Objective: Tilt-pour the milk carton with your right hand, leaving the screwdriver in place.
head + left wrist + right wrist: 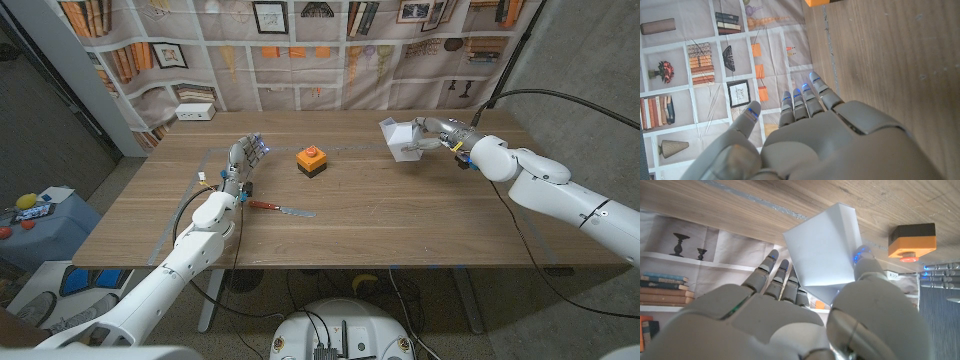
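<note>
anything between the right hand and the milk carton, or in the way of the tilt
Nothing visible. The right hand already grips the milk carton, which is tilted. The orange box and the screwdriver lie well apart, toward the left hand.

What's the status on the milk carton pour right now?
Right robot hand grips the milk carton, tilted. Left robot hand open, idle. Screwdriver lies untouched. Nothing in the way.

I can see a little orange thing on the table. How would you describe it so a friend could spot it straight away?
Start at the wooden table and look to its middle, toward the far side. There sits a small orange box on a black base, between the screwdriver and the white milk carton. Its red round button on top marks it out.
</note>
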`<state>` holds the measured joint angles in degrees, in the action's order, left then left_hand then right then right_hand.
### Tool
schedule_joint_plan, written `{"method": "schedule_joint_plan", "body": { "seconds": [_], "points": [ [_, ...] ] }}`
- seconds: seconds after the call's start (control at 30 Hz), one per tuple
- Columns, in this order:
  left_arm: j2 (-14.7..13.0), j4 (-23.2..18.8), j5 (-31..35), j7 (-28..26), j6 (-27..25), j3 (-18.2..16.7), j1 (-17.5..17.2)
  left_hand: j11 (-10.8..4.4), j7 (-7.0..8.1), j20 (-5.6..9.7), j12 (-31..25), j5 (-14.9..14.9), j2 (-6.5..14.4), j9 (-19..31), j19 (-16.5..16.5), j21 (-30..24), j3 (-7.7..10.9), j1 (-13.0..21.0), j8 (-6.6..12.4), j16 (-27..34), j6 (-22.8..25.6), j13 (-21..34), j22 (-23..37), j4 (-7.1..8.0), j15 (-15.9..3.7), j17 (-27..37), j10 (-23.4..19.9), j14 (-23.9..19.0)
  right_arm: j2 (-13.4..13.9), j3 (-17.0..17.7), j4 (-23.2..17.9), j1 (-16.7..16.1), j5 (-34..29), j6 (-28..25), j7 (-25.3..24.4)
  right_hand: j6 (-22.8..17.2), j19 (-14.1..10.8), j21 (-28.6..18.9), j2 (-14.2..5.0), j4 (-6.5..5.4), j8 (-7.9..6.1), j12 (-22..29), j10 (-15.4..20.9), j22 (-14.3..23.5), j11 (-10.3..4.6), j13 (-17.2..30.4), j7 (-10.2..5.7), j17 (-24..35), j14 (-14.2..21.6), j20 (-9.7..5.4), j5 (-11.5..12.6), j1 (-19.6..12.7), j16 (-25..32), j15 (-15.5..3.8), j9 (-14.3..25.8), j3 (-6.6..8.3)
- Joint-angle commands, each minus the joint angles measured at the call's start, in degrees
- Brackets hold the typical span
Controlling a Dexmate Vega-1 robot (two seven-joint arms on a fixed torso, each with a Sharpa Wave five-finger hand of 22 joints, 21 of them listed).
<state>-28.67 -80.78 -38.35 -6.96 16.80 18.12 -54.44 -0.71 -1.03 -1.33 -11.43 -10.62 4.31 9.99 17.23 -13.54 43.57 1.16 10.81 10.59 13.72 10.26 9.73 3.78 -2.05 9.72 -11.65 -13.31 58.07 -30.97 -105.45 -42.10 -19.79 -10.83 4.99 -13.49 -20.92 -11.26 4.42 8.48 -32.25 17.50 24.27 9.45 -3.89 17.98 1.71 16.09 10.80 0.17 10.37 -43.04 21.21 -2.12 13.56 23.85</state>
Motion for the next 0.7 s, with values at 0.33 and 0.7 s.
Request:
{"method": "schedule_joint_plan", "body": {
  "seconds": [0.33,0.7],
  "points": [
    [0.2,-0.2,-0.3,0.1,1.1,-0.3,-1.5,0.12,-0.07,0.09,0.1,-0.3,3.5,0.2,0.4,0.4,0.37,-0.1,-0.12,-0.2,0.5,0.3,0.2,0.19,0.09,0.2,-0.3,-0.4,2.2,-4.5,-7.3,5.8,-13.8,-9.2,16.3,-1.0,-1.6,-0.5,-0.64,0.26,-0.37,-0.2,1.2,0.3,-0.17,0.4,-0.18,0.2,1.5,-0.08,0.0,0.0,0.8,-0.67,0.0,-0.41],
    [-0.1,-1.3,-0.5,-0.2,1.1,-0.5,-2.7,0.16,-0.08,0.05,0.1,-0.3,3.6,0.2,0.5,0.5,0.42,-0.1,-0.12,-0.2,0.5,0.3,0.3,0.25,0.13,0.2,-0.3,-0.4,1.4,-6.4,-8.7,8.5,-20.6,-11.0,25.2,-1.0,-1.4,-0.2,-0.32,0.4,-0.31,-0.5,1.4,0.3,-0.57,0.6,-0.19,0.1,2.0,-0.1,0.0,0.1,0.9,-0.82,-0.2,-0.81]
  ]
}}
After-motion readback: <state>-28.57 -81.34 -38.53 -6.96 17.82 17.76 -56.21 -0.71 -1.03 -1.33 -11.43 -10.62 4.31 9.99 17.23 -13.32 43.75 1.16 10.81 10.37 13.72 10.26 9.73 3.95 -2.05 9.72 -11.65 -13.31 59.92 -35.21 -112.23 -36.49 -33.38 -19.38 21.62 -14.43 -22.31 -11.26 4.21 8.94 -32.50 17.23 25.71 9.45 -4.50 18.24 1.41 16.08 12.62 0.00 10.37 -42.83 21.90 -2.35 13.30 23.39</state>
